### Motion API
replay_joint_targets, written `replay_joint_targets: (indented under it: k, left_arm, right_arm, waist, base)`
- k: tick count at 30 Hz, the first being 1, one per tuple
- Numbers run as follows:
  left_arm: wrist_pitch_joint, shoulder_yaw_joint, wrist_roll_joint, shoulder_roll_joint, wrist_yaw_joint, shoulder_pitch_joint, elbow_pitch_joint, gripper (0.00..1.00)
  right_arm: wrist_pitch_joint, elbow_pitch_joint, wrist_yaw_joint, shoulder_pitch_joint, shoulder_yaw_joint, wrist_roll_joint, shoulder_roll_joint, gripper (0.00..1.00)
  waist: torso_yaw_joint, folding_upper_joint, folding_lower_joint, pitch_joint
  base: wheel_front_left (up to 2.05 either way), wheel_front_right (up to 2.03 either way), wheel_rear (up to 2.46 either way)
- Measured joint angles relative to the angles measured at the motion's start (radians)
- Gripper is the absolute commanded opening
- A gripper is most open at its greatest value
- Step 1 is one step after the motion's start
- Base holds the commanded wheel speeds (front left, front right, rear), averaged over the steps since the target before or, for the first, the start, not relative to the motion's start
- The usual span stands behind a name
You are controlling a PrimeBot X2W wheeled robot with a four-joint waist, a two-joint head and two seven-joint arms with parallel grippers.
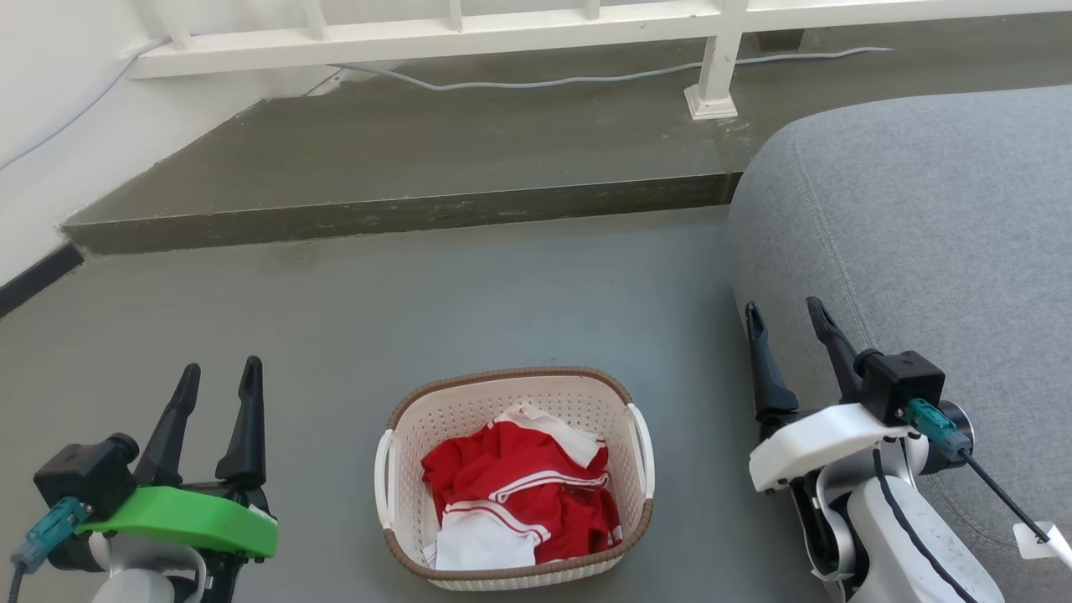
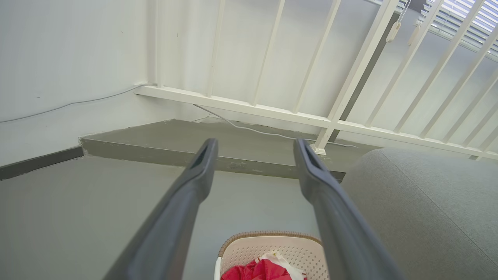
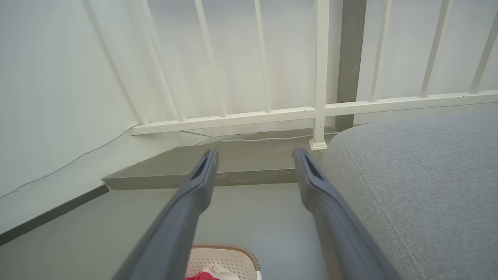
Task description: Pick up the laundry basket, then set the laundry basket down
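While the laundry basket [image 1: 512, 402] rests on the floor [image 1: 502, 285], left end effector [image 1: 219, 377] and right end effector [image 1: 787, 316] flank it, fingers apart, empty.

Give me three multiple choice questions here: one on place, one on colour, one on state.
1. The laundry basket stands: A) on a table B) on the floor C) on a chair
2. The clothes in it are: A) red and white B) blue C) black
3. The left gripper and right gripper have jaws: A) both shut B) both open, empty C) one shut

Answers: B, grey floor lies all around it; A, red cloth with white trim; B, both pairs stand apart in the air.
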Motion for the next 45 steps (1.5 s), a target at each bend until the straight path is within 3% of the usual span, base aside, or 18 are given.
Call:
replay_joint_targets:
  k: [21,22,35,45]
  left_arm:
    - [0.0,0.014,0.021,-0.016,-0.007,0.006,-0.006,1.0]
    - [0.0,0.014,0.023,-0.016,-0.007,0.006,-0.006,0.0]
    - [0.017,-0.002,-0.026,-0.058,-0.008,0.031,0.051,0.0]
    - [0.055,0.022,-0.137,-0.066,-0.008,0.031,0.051,0.0]
  right_arm:
    - [0.0,-0.006,0.018,0.014,-0.012,-0.01,0.015,1.0]
    - [0.0,-0.006,0.018,0.016,-0.012,-0.011,0.015,0.0]
    - [0.0,0.039,0.032,0.081,-0.016,0.04,0.026,0.0]
    - [0.029,0.022,0.053,0.082,-0.05,0.209,0.028,0.0]
  waist:
    - [0.0,0.0,0.0,0.003]
    - [-0.001,0.0,0.0,0.003]
    - [0.003,0.0,0.0,0.001]
    - [0.011,0.0,0.0,-0.004]
  base:
    - [0.0,0.0,0.0]
    - [0.0,0.0,0.0]
    - [0.0,0.0,0.0]
    - [0.0,0.0,0.0]
